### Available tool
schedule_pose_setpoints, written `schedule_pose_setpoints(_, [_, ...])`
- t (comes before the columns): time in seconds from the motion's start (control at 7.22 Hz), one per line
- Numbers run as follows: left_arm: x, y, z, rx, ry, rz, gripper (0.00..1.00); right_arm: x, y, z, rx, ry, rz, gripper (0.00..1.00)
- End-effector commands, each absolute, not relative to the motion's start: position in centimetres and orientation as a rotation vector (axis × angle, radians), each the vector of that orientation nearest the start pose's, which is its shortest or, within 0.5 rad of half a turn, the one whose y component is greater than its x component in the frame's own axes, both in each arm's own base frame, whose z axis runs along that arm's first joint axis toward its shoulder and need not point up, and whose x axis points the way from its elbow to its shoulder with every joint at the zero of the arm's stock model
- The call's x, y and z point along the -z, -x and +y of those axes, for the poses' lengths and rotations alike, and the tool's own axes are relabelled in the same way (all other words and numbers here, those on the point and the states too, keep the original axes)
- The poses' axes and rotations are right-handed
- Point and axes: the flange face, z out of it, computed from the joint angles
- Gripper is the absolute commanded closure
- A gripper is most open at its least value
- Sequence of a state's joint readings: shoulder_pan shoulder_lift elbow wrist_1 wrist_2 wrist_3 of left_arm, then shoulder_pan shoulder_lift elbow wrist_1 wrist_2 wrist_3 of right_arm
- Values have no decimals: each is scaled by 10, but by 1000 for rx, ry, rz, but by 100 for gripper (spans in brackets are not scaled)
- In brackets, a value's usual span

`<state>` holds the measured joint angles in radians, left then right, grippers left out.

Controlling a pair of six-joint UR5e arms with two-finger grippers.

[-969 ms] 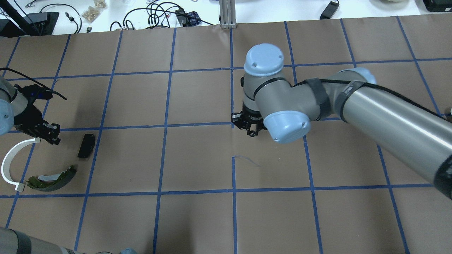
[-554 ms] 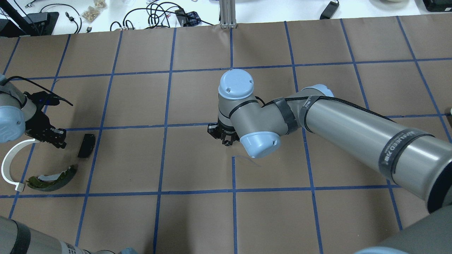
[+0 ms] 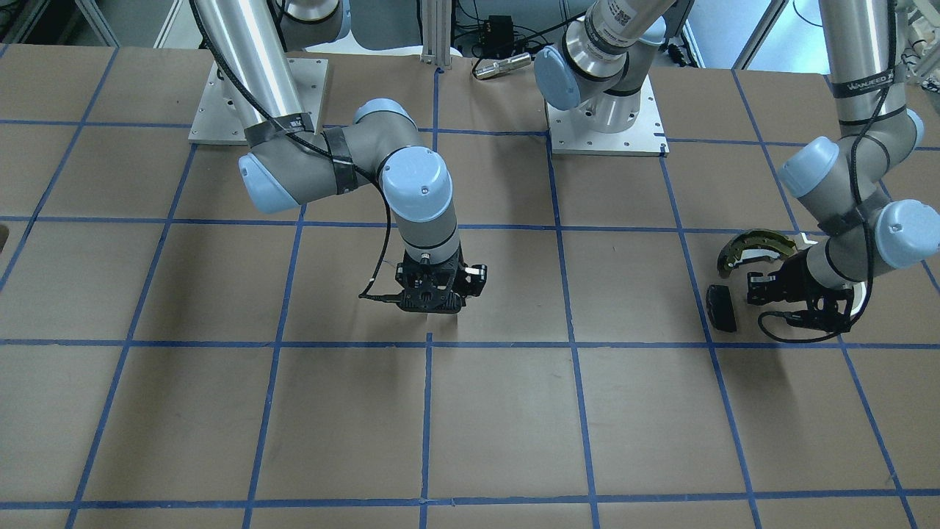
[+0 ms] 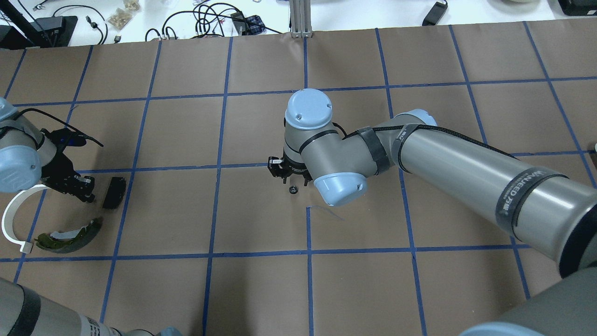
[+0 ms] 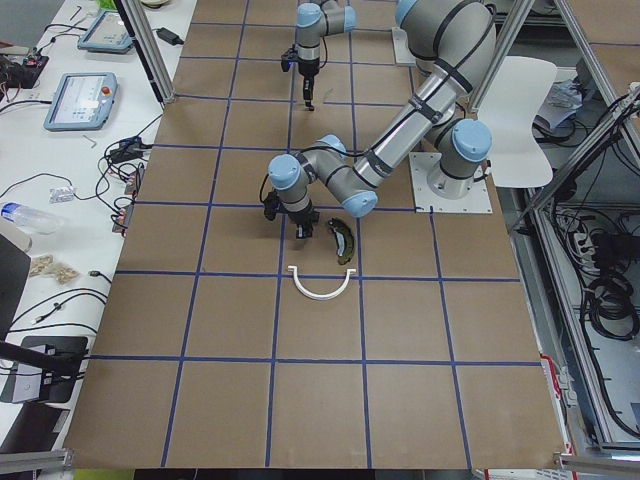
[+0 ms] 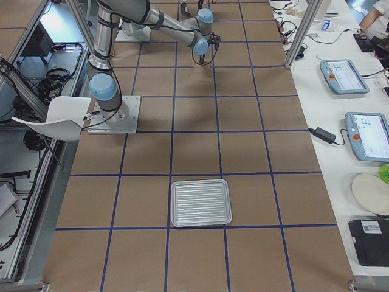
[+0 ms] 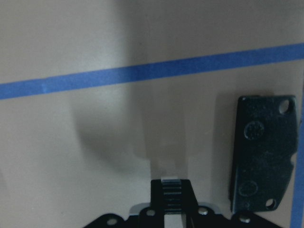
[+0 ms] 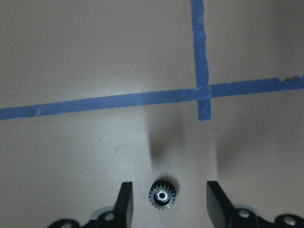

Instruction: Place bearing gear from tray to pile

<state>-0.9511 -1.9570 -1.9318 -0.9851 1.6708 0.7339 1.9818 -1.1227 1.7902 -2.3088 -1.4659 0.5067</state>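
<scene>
The bearing gear [image 8: 162,194], small, black and toothed, lies flat on the brown paper mid-table; it also shows in the overhead view [image 4: 293,189]. My right gripper [image 8: 170,203] is open, its fingers either side of the gear and not touching it. The pile is at the table's left: a black pad [image 4: 114,192], a white arc [image 4: 11,219] and an olive-gold brake shoe [image 4: 70,235]. My left gripper [image 4: 85,190] is shut on a small dark ridged part, low over the paper just left of the pad [image 7: 263,152]. The tray [image 6: 200,202] is silver and holds nothing.
Blue tape lines [image 4: 219,165] grid the brown paper. My right arm [image 4: 443,158] reaches across the table's middle. Cables and small items [image 4: 205,18] lie on the white bench beyond the far edge.
My right arm has swung left to mid-table and the gear now shows on the paper under its open fingers. My left gripper has moved closer to the black pad.
</scene>
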Motion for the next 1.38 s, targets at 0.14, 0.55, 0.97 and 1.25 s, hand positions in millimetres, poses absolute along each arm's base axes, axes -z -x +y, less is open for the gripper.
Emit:
schedule_pose_setpoints(0.14, [-193,-208,-508,-249,-192,3127,0,-330,-311,-525,76,-9,3102,0])
schedule_pose_setpoints(0.55, [-250,-168,-561,-125,-232,3074,0,-469,-197,-508,128,110,3125,0])
schedule_pose_setpoints(0.97, [-281,26,-595,22,-220,3071,0,-528,-121,-468,144,88,3163,0])
schedule_pose_setpoints(1.25, [-261,131,-587,8,-56,3147,0,-536,-128,-466,175,-213,3107,0])
